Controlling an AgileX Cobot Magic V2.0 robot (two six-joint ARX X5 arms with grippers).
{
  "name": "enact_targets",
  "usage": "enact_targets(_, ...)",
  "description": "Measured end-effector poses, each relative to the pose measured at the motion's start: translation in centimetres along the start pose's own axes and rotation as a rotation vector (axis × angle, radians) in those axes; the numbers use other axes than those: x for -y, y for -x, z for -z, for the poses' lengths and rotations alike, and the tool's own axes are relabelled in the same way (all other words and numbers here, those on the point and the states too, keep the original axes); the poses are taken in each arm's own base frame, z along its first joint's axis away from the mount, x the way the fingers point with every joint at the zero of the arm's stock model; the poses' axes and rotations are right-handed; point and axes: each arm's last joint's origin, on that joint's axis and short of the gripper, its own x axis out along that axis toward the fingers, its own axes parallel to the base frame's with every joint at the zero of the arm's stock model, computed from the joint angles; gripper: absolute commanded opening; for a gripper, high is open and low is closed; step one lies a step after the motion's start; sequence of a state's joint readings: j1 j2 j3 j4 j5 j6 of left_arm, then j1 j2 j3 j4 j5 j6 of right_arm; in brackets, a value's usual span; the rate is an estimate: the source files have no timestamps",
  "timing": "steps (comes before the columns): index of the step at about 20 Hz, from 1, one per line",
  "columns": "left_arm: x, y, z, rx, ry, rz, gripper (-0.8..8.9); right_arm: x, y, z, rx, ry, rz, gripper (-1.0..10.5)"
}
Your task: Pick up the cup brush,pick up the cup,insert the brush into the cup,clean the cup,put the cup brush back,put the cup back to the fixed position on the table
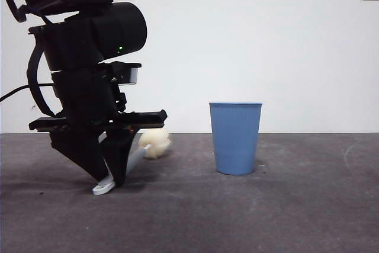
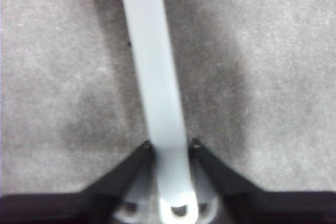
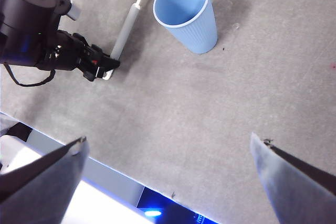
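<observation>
Left end effector (image 1: 112,179) clenched the cup brush (image 2: 157,103) near its loop; handle looked stiff, light. Right end effector (image 3: 168,177) hung released, waiting.

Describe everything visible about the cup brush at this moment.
The cup brush lies flat on the table, beside the upright cup without touching it. Its long grey handle looks like smooth plastic, ending in a white loop; the cream-yellow sponge head points away. The left gripper has its jaws closed on the handle just above the loop.
</observation>
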State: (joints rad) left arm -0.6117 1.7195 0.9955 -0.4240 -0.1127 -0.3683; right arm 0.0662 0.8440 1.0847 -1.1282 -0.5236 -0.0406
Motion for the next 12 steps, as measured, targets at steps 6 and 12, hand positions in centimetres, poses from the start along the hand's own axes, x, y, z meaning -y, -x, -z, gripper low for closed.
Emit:
enact_targets(6,0.0,0.0,0.0,-0.008,0.000,0.001,-0.08,0.0,0.0,0.0,0.000,-0.007,0.000,6.0)
enact_targets(12,-0.2,1.7,-0.1,0.014,-0.007,0.016,-0.08,0.1,-0.1,-0.1,-0.005,-0.021,0.000,6.0)
